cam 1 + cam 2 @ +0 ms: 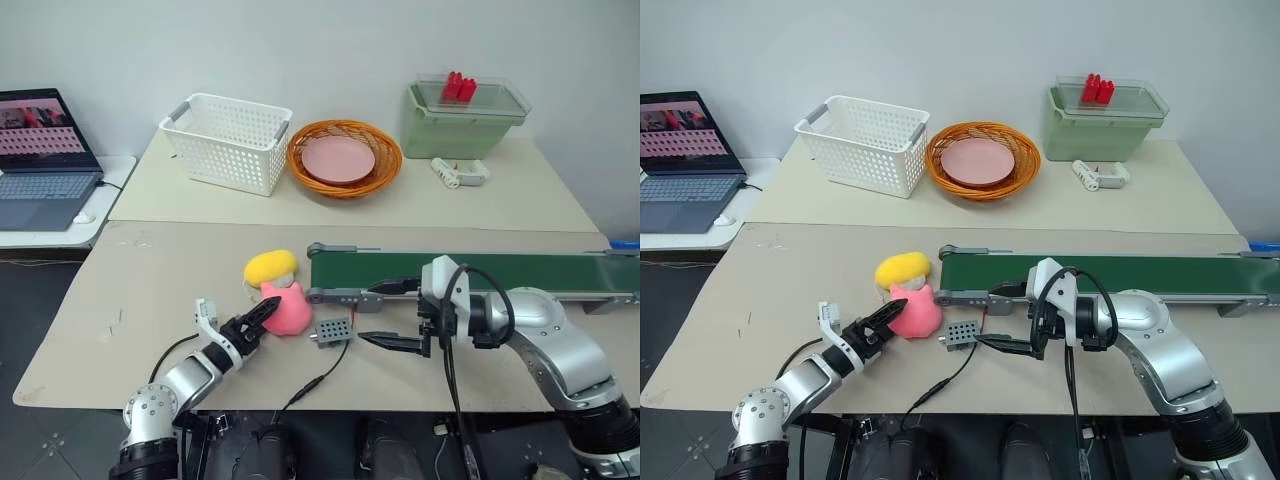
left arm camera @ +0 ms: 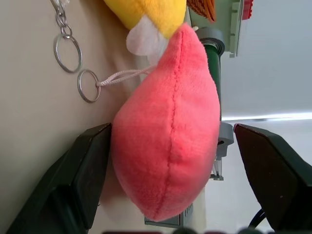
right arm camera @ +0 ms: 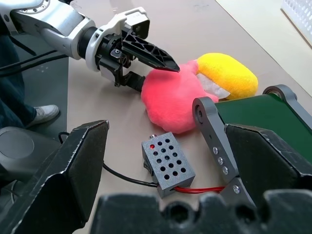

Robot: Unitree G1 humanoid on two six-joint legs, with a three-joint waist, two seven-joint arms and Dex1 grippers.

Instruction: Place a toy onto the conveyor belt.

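The small, rounded pink plush toy (image 1: pixel 289 308) lies on the beige table (image 1: pixel 150 290) against a yellow oval plush (image 1: pixel 270 266), just off the dark green conveyor belt's (image 1: pixel 480 271) end, between the left gripper's (image 1: pixel 262 315) spread fingers, while the right gripper (image 1: pixel 388 313) hovers open nearby.

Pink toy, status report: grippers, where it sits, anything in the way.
Left gripper open, fingers straddling the pink toy. Right gripper open, empty. Toy on table, touching yellow plush, at the conveyor belt end. Small grey box beside it.
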